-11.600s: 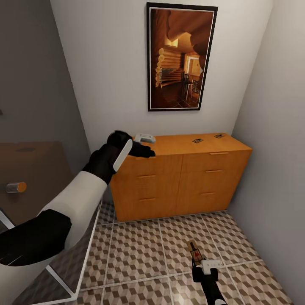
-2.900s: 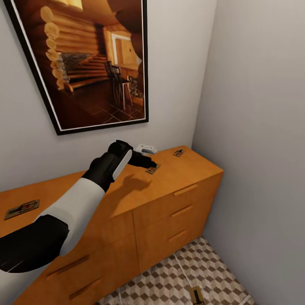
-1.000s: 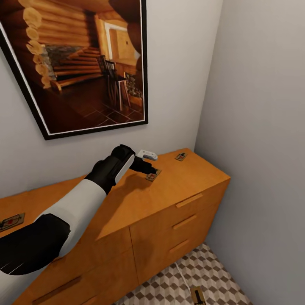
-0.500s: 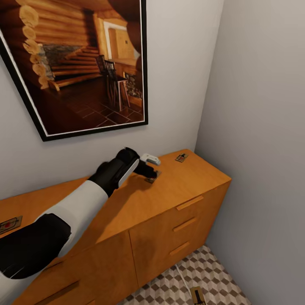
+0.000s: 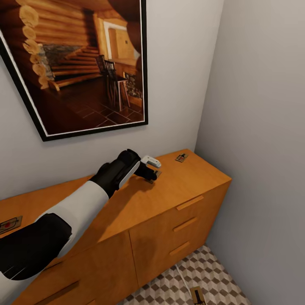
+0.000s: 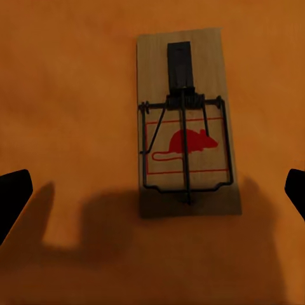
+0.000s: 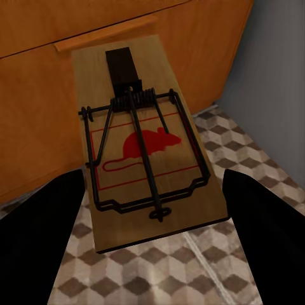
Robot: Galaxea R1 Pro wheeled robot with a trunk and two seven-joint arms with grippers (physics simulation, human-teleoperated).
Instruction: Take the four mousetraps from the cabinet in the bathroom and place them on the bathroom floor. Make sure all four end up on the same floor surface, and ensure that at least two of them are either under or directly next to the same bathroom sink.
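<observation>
where the left gripper (image 6: 152,190) hangs with its black fingers (image 6: 13,197) spread wide, a flat pale wooden mousetrap (image 6: 187,121) with a red mouse print and dark wire bar lies between them on the orange-brown wooden cabinet (image 5: 178,190); the right gripper (image 7: 152,248) pinches a second like mousetrap (image 7: 143,159) above the cube-patterned tile floor (image 7: 254,146).

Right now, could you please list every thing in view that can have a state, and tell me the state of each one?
left gripper: open, low over the cabinet top, astride a mousetrap
mousetrap under left gripper: flat on cabinet, not gripped
right gripper: shut on a mousetrap
held mousetrap: above the bathroom floor, in front of the cabinet
corner mousetrap: lying on cabinet
left-end mousetrap: lying on cabinet
cabinet: drawers closed
</observation>
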